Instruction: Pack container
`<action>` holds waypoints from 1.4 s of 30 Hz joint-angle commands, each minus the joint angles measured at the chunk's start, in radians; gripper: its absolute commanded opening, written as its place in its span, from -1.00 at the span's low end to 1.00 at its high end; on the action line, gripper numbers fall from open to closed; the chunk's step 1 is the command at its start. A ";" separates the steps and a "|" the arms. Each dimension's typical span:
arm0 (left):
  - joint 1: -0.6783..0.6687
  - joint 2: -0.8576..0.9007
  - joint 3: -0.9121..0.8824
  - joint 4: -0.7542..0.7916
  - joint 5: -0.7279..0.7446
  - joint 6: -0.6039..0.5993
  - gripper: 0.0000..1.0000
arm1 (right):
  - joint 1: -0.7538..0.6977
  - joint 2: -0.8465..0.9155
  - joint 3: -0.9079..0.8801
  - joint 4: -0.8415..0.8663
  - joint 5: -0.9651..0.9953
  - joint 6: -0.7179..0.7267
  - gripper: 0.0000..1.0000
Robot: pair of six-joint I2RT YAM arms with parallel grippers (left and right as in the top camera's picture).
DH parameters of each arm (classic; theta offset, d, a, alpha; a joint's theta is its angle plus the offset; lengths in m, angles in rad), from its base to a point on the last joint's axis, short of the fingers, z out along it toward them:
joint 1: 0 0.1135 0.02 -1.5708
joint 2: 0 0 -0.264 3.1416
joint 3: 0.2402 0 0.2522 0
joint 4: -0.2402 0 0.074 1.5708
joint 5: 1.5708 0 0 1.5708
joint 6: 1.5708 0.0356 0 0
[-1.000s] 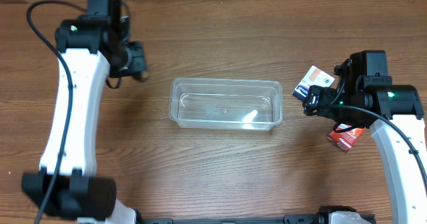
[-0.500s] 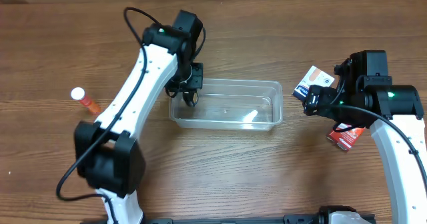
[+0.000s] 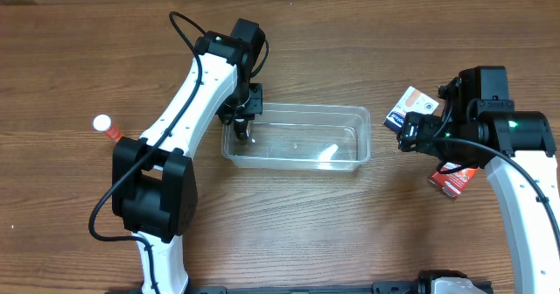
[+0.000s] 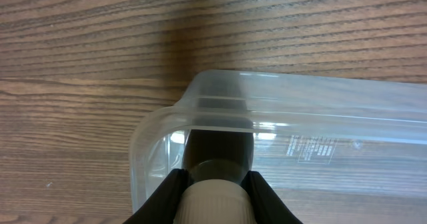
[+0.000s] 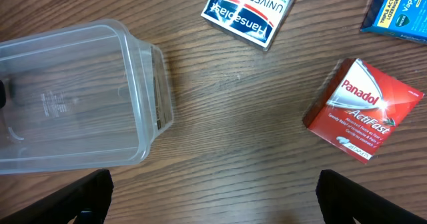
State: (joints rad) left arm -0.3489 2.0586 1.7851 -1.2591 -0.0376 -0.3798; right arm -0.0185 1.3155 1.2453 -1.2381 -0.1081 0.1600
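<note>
The left claw [image 3: 242,126], clamped on a small pale-capped dark bottle [image 4: 217,159], hangs directly over the left end of the container [image 3: 296,164], which lies lengthwise left-to-right on the worktop [image 3: 289,233]; the right claw [image 5: 215,204], spread wide and empty, sits off its right end.

L arm [image 3: 194,82] over container [image 3: 297,143] L end; rest of interior free.

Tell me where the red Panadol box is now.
In the overhead view the red Panadol box lies at the far right, partly under the right arm, well apart from the container.
</note>
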 commanded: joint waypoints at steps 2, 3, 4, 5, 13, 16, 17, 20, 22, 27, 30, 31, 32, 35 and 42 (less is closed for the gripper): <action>0.002 -0.002 0.002 -0.001 -0.017 -0.024 -0.12 | -0.003 -0.017 0.031 0.007 -0.010 -0.003 1.00; 0.002 -0.002 0.002 -0.002 -0.014 -0.024 -0.10 | -0.003 -0.017 0.031 0.007 -0.010 -0.003 1.00; 0.002 -0.001 0.002 -0.001 -0.014 -0.024 -0.05 | -0.003 -0.017 0.031 0.007 -0.010 -0.003 1.00; 0.002 -0.002 0.002 -0.001 -0.013 -0.024 0.00 | -0.003 -0.017 0.031 0.006 -0.010 -0.003 1.00; 0.002 -0.037 0.051 -0.047 -0.018 -0.017 0.00 | -0.003 -0.017 0.031 0.006 -0.010 -0.003 1.00; 0.012 -0.150 0.121 -0.064 -0.074 -0.013 0.15 | -0.003 -0.017 0.031 0.005 -0.010 -0.003 1.00; 0.026 -0.197 0.139 -0.070 -0.095 -0.013 0.39 | -0.003 -0.017 0.031 0.006 -0.010 -0.003 1.00; 0.137 -0.357 0.152 -0.087 -0.104 -0.013 1.00 | -0.003 -0.017 0.031 0.006 -0.010 -0.003 1.00; 0.224 -0.415 0.152 -0.114 -0.100 -0.014 1.00 | -0.003 -0.017 0.031 0.006 -0.010 -0.003 1.00; 0.578 -0.454 0.129 -0.182 -0.047 -0.017 0.99 | -0.003 -0.017 0.031 0.013 -0.010 -0.003 1.00; 0.682 -0.423 0.068 -0.156 -0.029 -0.017 1.00 | -0.003 -0.017 0.031 0.013 -0.010 -0.003 1.00; 0.707 -0.400 0.047 -0.145 -0.015 -0.015 1.00 | -0.003 -0.017 0.031 0.013 -0.010 -0.003 1.00; 0.723 -0.369 0.027 -0.132 -0.014 -0.001 1.00 | -0.003 -0.017 0.031 0.013 -0.010 -0.003 1.00; 0.728 -0.257 0.017 -0.105 -0.014 0.019 1.00 | -0.003 -0.017 0.031 0.012 -0.010 -0.003 1.00; 0.726 -0.025 0.017 -0.121 0.013 0.021 1.00 | -0.003 -0.017 0.031 0.013 -0.010 -0.003 1.00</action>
State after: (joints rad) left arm 0.3775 1.9644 1.8103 -1.3705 -0.0540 -0.3824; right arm -0.0181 1.3155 1.2453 -1.2304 -0.1085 0.1604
